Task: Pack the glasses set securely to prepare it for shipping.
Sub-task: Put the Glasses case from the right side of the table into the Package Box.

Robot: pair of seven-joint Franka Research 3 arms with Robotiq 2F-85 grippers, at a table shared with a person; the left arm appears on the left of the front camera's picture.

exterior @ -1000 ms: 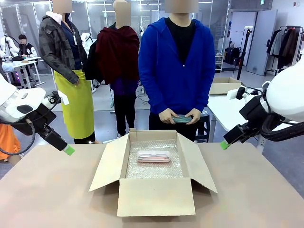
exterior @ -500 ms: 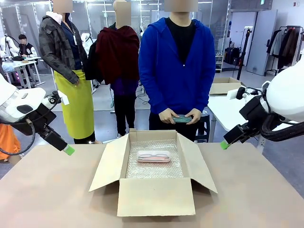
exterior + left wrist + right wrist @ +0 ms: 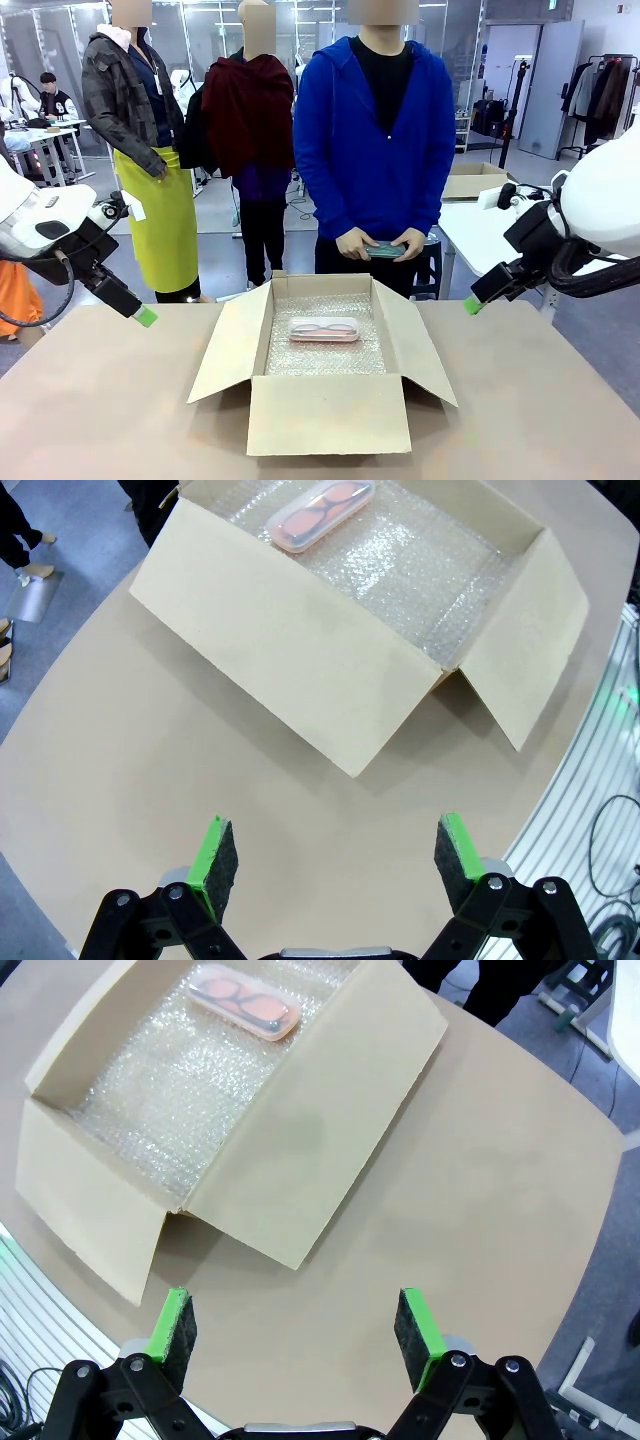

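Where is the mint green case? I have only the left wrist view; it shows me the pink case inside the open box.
Observer: The mint green case is off the table. The person at the far side holds it in both hands, behind the box.
Operator: And the right gripper, is it holding anything?
Observer: No. The right gripper is open and empty, above the table on the right of the box.

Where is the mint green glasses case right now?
In the front view, the mint green glasses case sits in the person's hands at the far side of the table, behind the open cardboard box.
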